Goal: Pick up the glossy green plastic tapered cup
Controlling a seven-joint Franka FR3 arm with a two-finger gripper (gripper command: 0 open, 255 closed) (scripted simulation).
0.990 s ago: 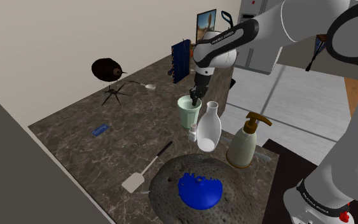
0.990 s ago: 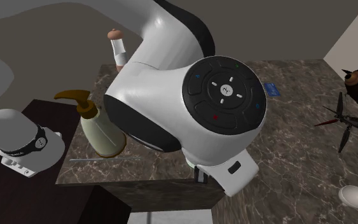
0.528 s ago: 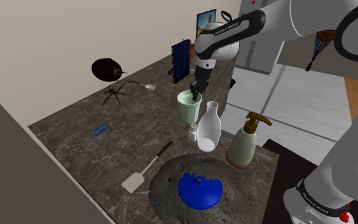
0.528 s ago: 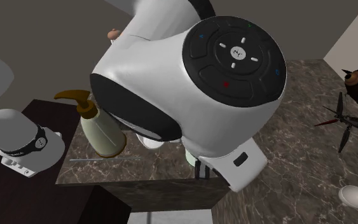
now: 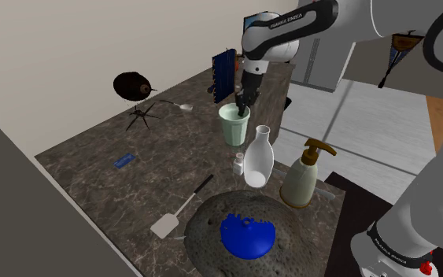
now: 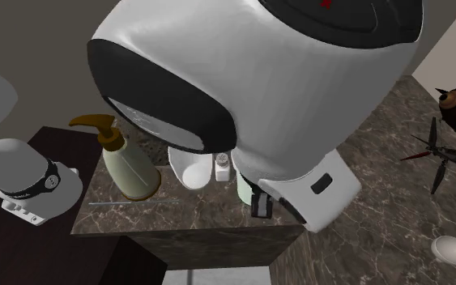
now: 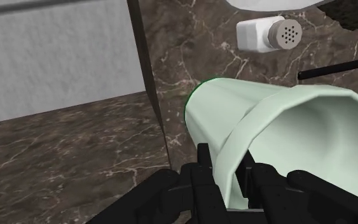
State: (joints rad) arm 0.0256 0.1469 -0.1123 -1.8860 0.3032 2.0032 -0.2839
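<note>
While pinching the cup (image 7: 285, 121), gripper (image 7: 227, 168) points downward.

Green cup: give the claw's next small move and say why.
Probably raise it straight up, slowly. The claw is shut on the pale green cup by its wall, one finger inside and one outside. A white vase and a small shaker stand close beside the cup, so a sideways swing could knock them.
</note>
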